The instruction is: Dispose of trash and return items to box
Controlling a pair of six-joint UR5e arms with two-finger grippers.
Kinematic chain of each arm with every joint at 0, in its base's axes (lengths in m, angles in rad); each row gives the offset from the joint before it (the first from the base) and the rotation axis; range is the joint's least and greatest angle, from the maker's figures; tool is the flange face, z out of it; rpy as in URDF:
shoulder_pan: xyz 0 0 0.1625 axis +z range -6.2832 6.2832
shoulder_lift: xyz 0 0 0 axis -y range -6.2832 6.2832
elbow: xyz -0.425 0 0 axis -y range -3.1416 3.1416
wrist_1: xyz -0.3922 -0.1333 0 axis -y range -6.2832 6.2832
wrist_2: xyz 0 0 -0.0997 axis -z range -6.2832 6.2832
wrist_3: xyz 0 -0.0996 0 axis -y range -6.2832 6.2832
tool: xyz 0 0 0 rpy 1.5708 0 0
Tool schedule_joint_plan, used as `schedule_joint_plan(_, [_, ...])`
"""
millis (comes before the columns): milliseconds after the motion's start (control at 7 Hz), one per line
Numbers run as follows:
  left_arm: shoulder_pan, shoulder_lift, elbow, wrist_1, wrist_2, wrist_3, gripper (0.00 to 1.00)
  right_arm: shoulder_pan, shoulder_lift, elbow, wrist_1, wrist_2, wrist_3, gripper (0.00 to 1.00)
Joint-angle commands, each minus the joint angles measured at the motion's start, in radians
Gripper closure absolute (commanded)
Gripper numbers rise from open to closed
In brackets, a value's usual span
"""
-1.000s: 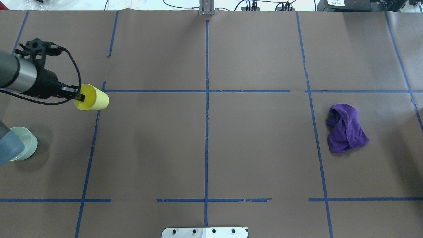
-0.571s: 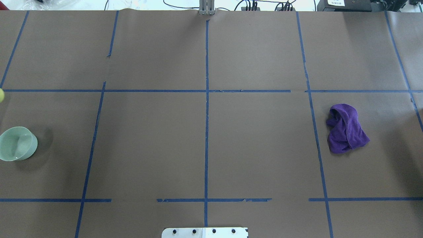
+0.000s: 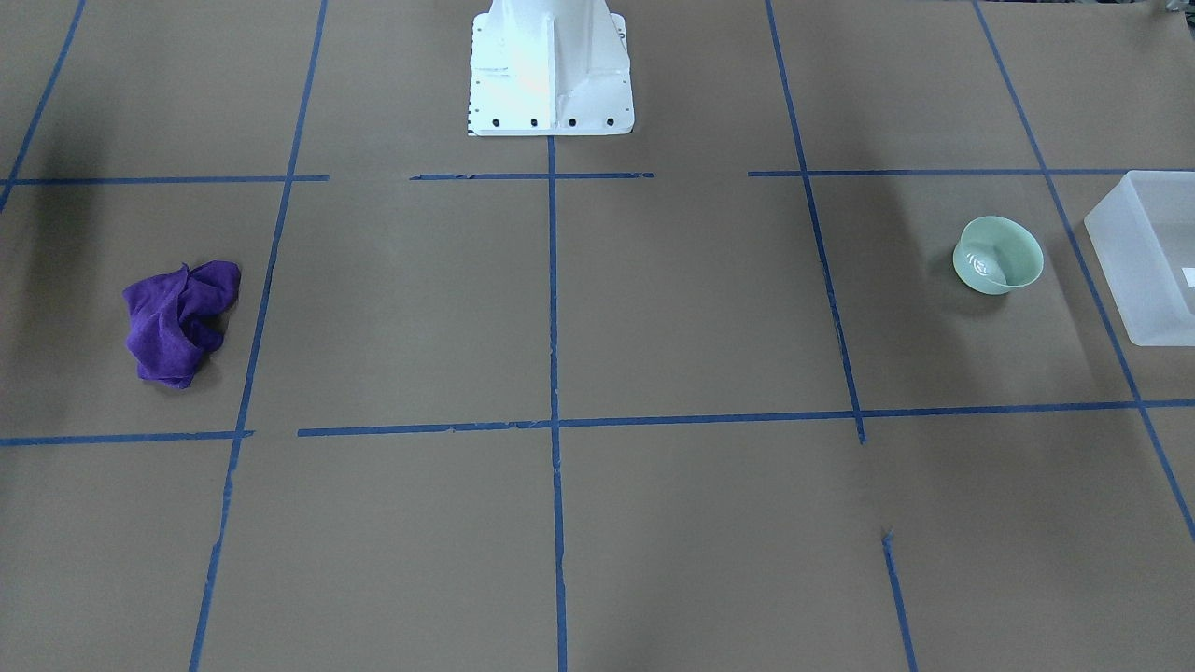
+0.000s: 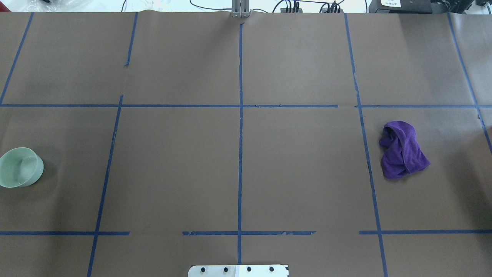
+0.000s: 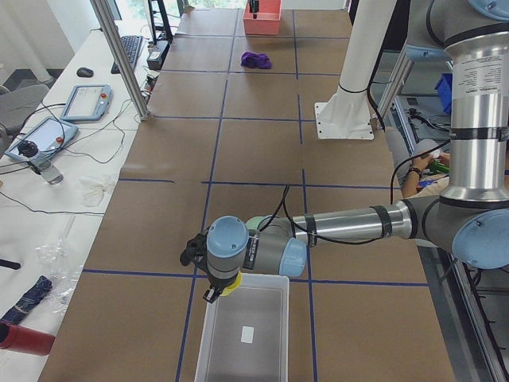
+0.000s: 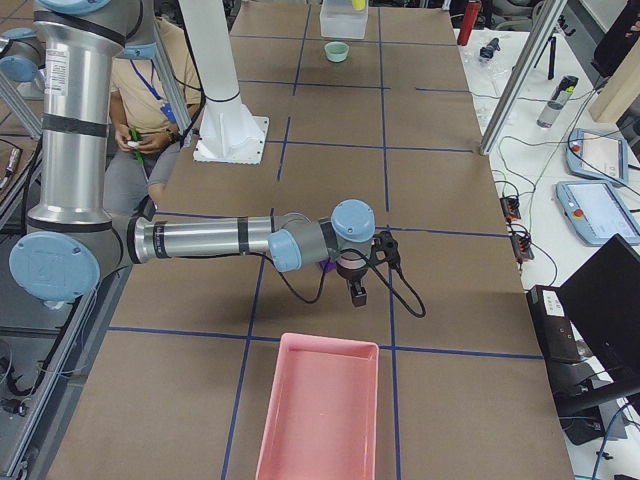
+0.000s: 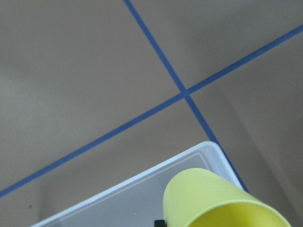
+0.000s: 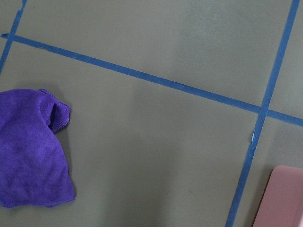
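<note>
My left gripper (image 5: 215, 288) is shut on the rim of the yellow cup (image 7: 222, 204) and holds it tilted over the near corner of the frosted white box (image 7: 142, 187). One black finger (image 7: 160, 222) shows outside the cup. The box also shows in the front view (image 3: 1144, 257). The mint-green bowl (image 4: 19, 167) stands upright on the table beside the box (image 3: 997, 255). My right gripper (image 6: 357, 292) hovers near the purple cloth (image 8: 28, 161); I cannot tell if it is open or shut. Neither gripper shows in the overhead or front view.
A pink tray (image 6: 320, 410) lies at the table's right end, its corner in the right wrist view (image 8: 284, 198). The purple cloth (image 4: 401, 149) lies right of centre. The white robot base (image 3: 549, 70) stands at mid-table. Blue tape lines cross the brown paper.
My left arm carried the yellow cup leftwards out of the overhead view. The bowl, earlier half hidden by the arm, shows in full. The cloth has not moved.
</note>
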Motion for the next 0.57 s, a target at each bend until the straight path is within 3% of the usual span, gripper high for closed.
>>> schedule_joint_plan(0, [0.005, -0.047, 0.114, 0.053, -0.028, -0.089, 1.00, -0.002, 0.000, -0.013, 0.000, -0.003, -0.001, 0.00])
schedule_joint_plan(143, [0.029, -0.048, 0.137, 0.047, -0.114, -0.100, 1.00, -0.001, 0.000, -0.016, 0.002, -0.001, 0.000, 0.00])
schedule_joint_plan(429, [0.109, -0.071, 0.226, -0.083, -0.153, -0.119, 0.96, -0.001, 0.000, -0.018, 0.002, -0.001, -0.001, 0.00])
